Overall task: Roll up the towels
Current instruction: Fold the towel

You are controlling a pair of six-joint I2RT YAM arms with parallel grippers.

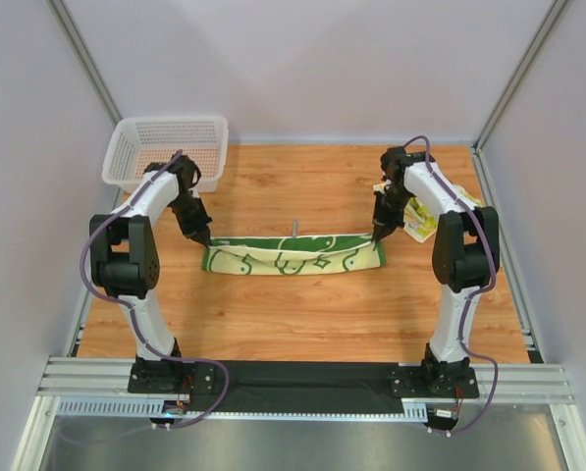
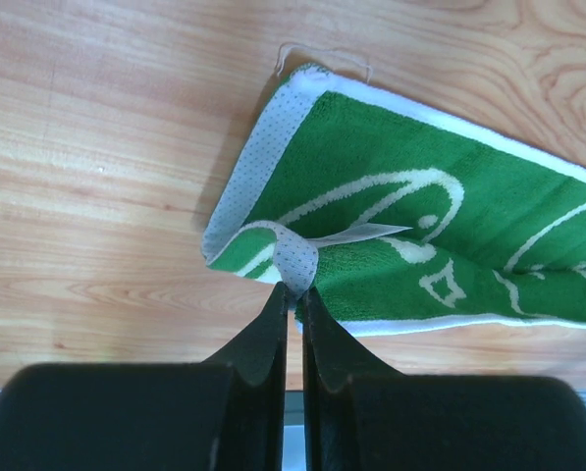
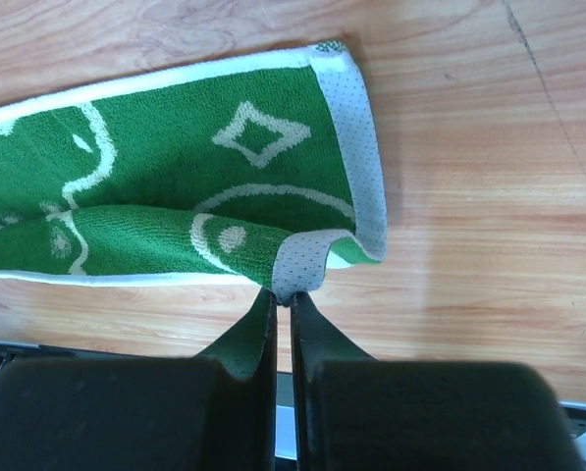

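Your left pincer is pinched shut on a left corner of the towel, which lies stretched across the middle of the tabletop. Your right pincer grips a right corner likewise, probably so the lifted edge is taut for rolling.

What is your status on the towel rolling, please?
Left gripper shut on one end of the towel, right gripper shut on the other. Towel stretched between them, not yet rolled. Basket at far left, clear of it.
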